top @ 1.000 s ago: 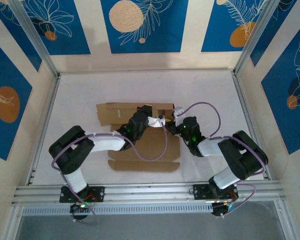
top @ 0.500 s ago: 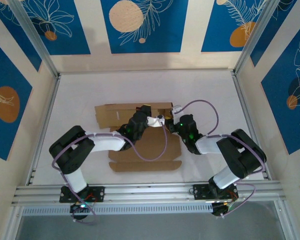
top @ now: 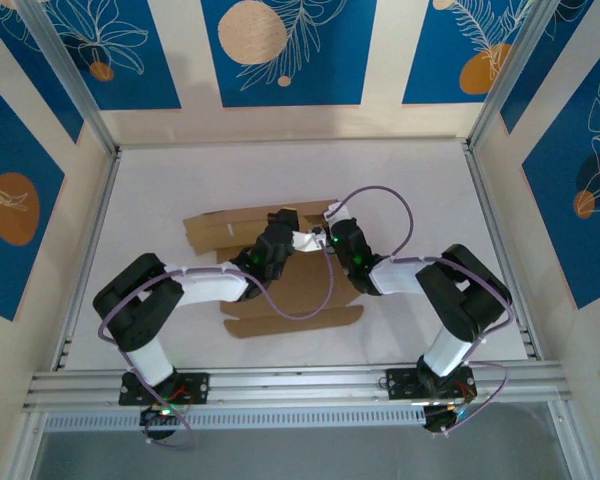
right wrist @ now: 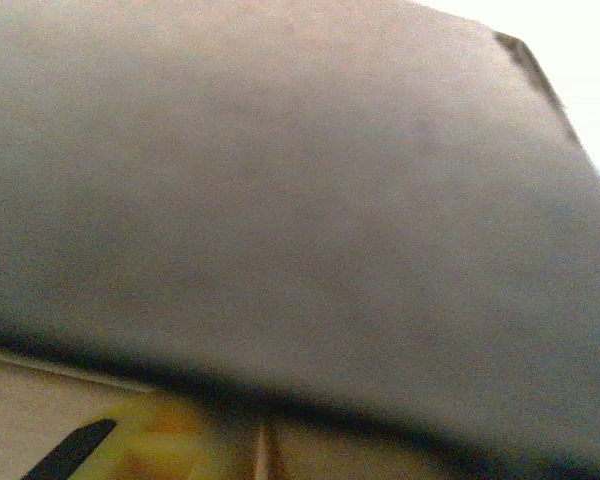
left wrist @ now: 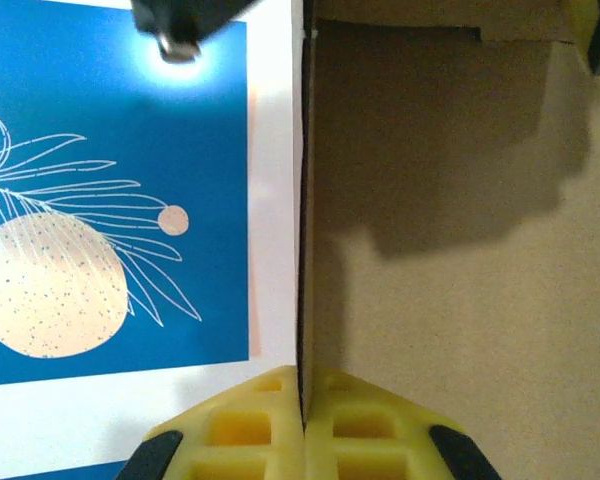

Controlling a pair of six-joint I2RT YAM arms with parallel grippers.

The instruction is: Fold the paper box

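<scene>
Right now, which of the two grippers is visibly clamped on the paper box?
The left gripper: its yellow fingers are shut on the thin edge of a panel of the paper box. The right gripper is close against cardboard, its grip unclear.

I'm holding left arm [top: 215,285] elbow-out, forearm angling right. Left hand [left wrist: 303,400] is pinching a paper box [left wrist: 460,250] panel edge, pads tight together. Right arm [top: 410,272] is reaching left, right hand [top: 335,235] sitting just beside the left one. Its grip isn't readable, too blurred.

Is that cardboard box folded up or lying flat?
Partly folded: some panels of the paper box stand raised, others are still open; the left gripper pinches one panel edge-on.
</scene>
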